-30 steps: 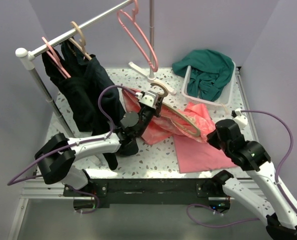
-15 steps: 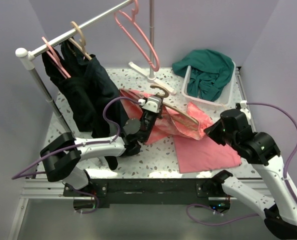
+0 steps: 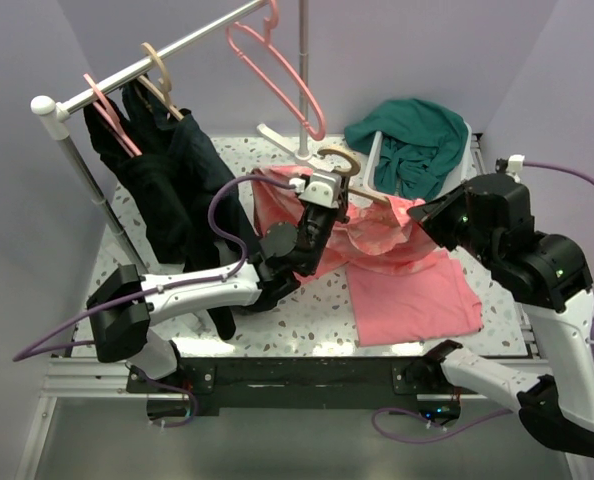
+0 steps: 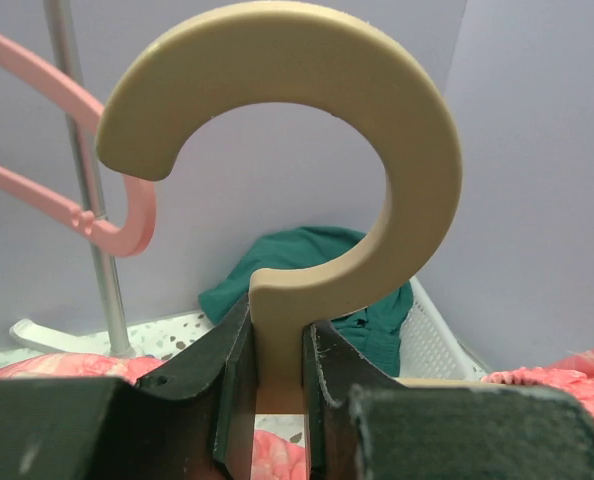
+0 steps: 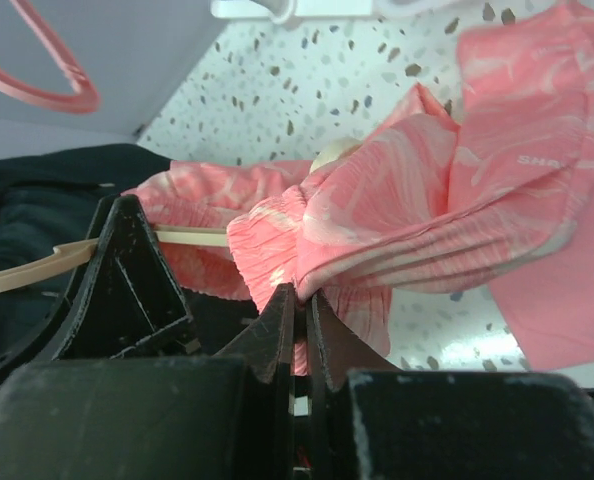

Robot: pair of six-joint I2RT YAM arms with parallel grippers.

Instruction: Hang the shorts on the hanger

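Clamping hanger (image 4: 424, 170) neck in left claw (image 4: 277, 372), hook up. Pinching shorts (image 5: 417, 190) edge tight in right claw (image 5: 297, 312), with hanger bar lying sideways toward it.

Dark clothes (image 3: 177, 180) hang from a rail (image 3: 147, 65) at the left, a pink hanger (image 4: 77, 215) hangs behind, a teal garment (image 3: 412, 135) fills a white basket (image 3: 373, 170), and a pink cloth (image 3: 407, 300) lies on the speckled table (image 3: 287, 315).
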